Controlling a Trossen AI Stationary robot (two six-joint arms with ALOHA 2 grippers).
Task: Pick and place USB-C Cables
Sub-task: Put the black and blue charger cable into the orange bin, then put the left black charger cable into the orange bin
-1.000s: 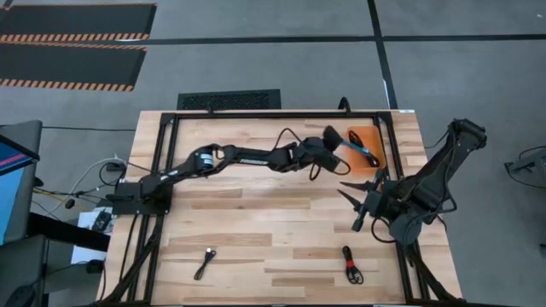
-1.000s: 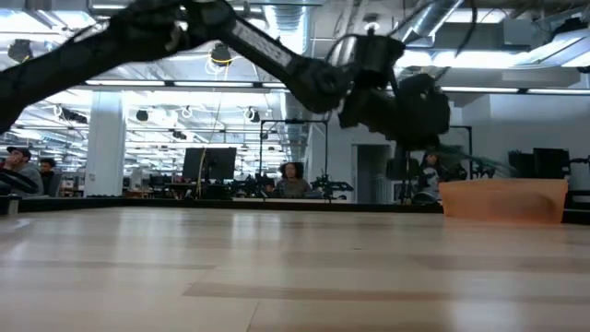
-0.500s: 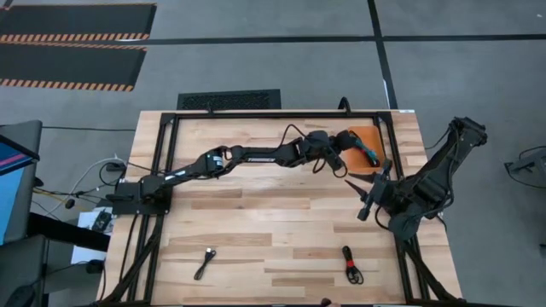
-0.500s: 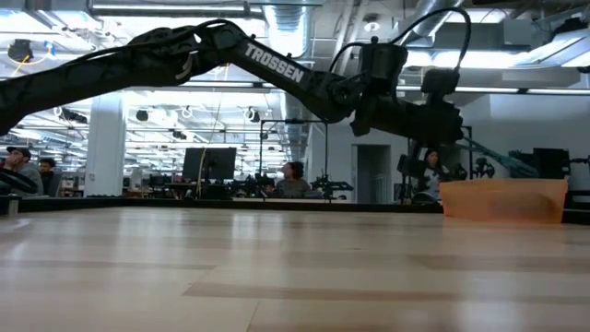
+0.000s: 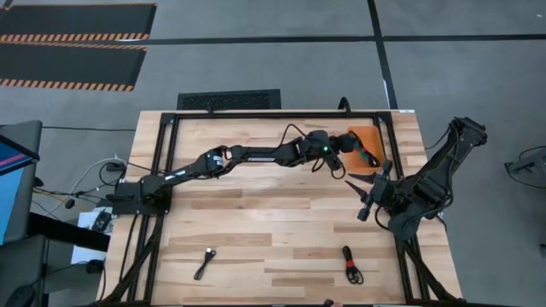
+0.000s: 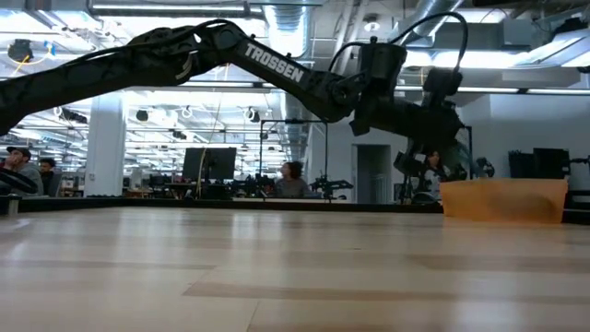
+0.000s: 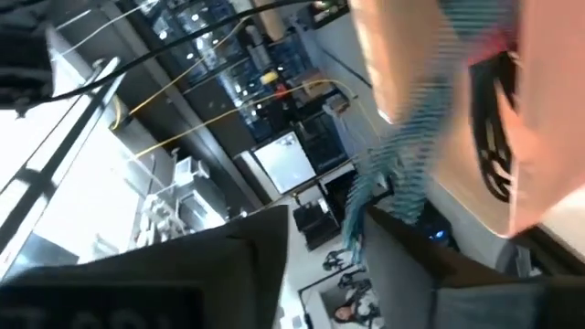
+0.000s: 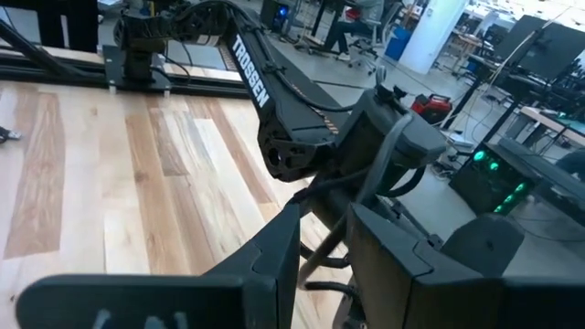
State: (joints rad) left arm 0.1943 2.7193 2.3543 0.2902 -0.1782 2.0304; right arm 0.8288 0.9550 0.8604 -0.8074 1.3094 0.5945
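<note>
You're reaching the left gripper (image 5: 344, 147) over the orange tray (image 5: 375, 135), teal cable (image 5: 362, 152) hanging there; whether it's clamped, I can't tell. Two cables are waiting near the table's front: black-grey (image 5: 205, 262) and black-red (image 5: 350, 264).

Left arm: stretched from its base at the table's left edge across to the far right, forearm nearly level and raised above the table in the low view. Left gripper (image 5: 348, 147): at the far right of the table, wrist turned so its camera looks sideways; fingers partly open; whether they are moving cannot be told. Right arm: folded at the table's right edge, elbow raised behind it. Right gripper (image 5: 362, 190): near its base, pointing left, fingers spread apart.
</note>
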